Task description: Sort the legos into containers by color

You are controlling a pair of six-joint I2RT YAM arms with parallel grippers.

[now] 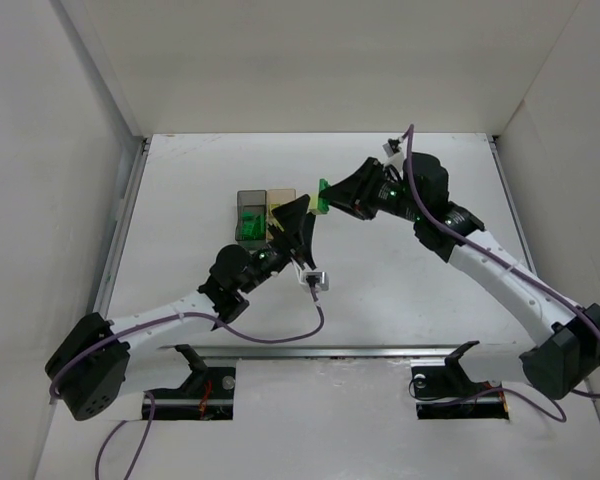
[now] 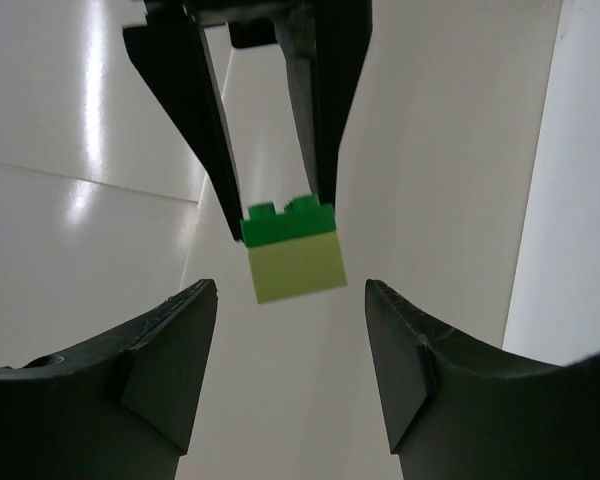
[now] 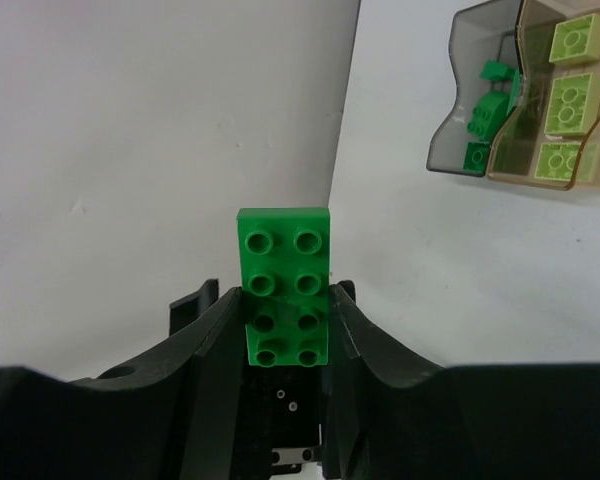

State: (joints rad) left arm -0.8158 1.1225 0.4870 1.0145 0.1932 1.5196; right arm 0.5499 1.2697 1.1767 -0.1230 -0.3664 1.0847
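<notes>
In right end effector (image 3: pixel 285 295) (lengthwise): green lego (image 3: pixel 283 245)

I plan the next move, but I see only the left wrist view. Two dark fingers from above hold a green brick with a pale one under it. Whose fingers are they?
Observer: The right hand; in the top view it points at the left hand from the right side.
Operator: Where are the containers?
Observer: Top view: grey bin and amber bin side by side, close beside the left hand.
Operator: What is inside?
Observer: Right wrist view: green bricks in the grey bin, three pale bricks in the amber bin.
</notes>
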